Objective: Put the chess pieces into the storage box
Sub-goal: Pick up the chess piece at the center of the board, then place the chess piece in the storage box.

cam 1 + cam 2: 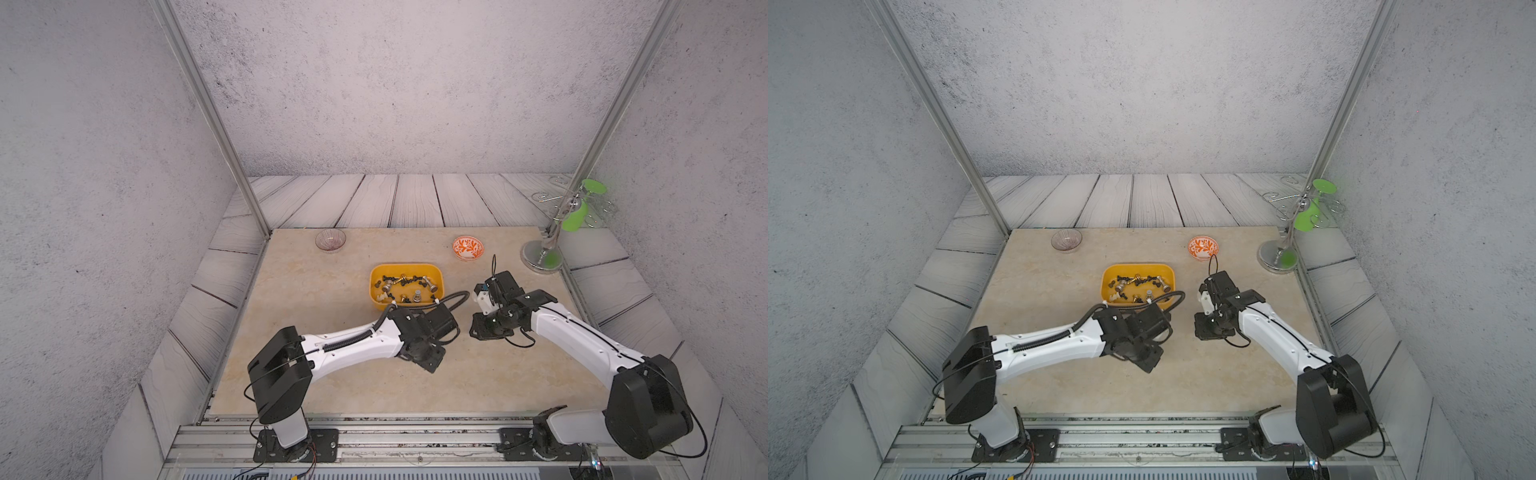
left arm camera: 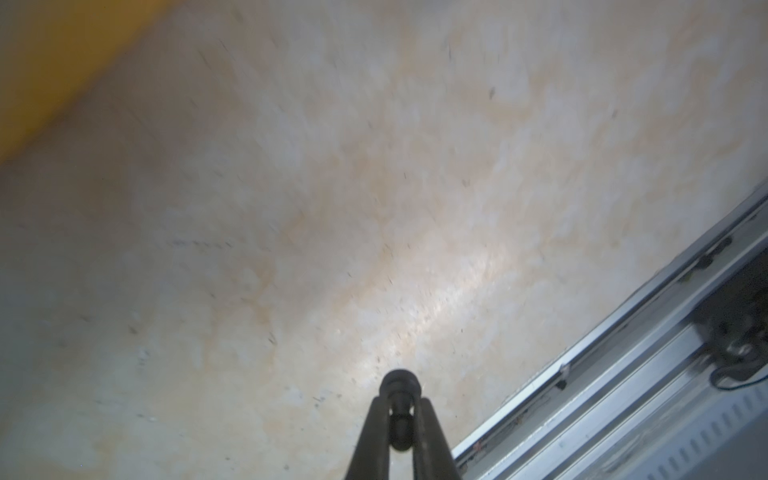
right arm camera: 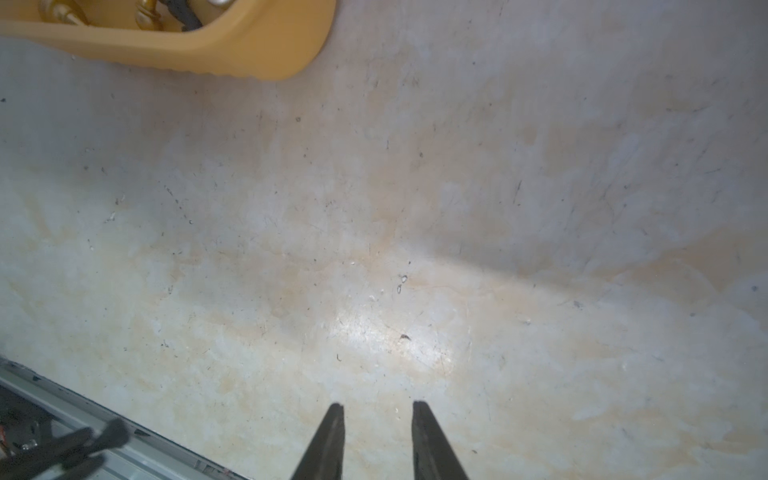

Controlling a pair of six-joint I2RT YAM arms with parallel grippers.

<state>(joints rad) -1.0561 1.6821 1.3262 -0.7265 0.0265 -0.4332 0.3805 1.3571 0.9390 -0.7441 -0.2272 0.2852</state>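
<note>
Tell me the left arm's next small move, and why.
Probably carry the left gripper over the yellow-orange plastic tub: its jaws are shut on a small black chess piece, held outside the tub, which sits close beside it.

Roughly twenty chess pieces (image 1: 387, 286), two bowls (image 1: 468, 247)

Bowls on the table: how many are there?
2. The clear glass bowl stands near the far left corner; the orange-patterned bowl stands further right, beyond the yellow box. None seems hidden.
</note>
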